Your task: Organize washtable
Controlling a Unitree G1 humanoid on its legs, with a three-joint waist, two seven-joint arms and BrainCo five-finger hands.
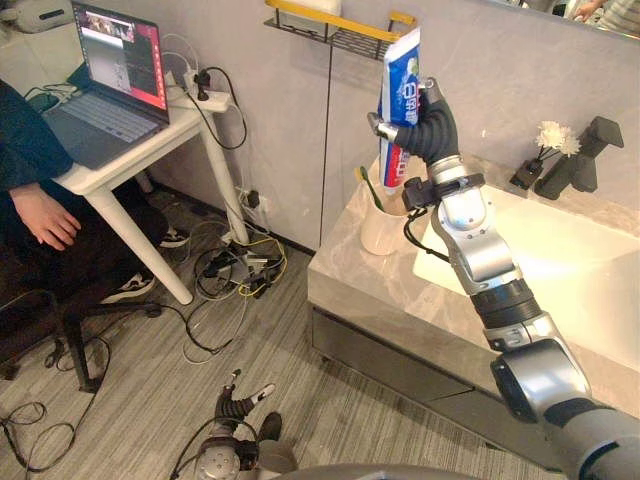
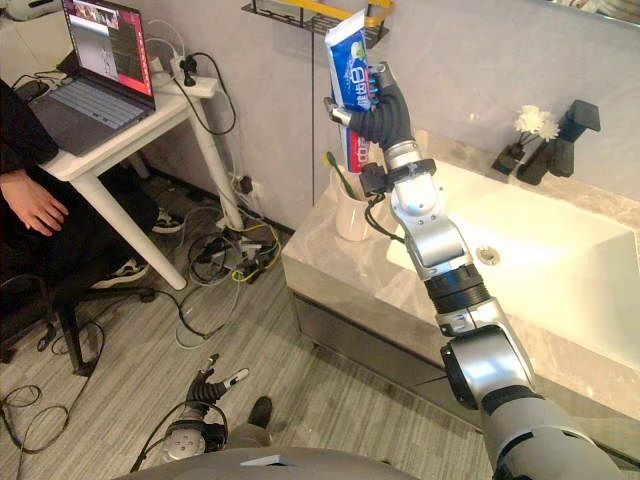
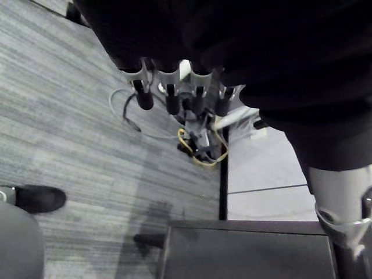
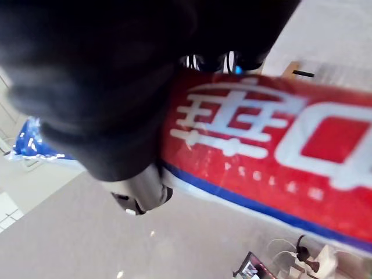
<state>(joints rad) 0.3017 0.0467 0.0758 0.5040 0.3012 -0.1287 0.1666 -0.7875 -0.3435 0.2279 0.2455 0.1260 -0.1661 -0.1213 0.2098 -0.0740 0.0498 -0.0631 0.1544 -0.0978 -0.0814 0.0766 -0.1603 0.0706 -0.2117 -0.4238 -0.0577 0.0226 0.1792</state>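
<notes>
Left eye view | right hand (image 1: 428, 122) fingers wrapped round toothpaste tube (image 1: 404, 78), above cup (image 1: 380, 235) | left hand (image 1: 238, 400) fingers loose

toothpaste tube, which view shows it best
The left eye view: the whole toothpaste tube stands upright in the right hand, above the white cup. The right eye view shows it much the same. The right wrist view gives a close stretch of its red and blue side.

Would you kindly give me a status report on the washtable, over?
Right hand shut on toothpaste tube, upright above the white cup. Left hand open, low by the floor. Toothbrush already in the cup, leaning to one side.
</notes>
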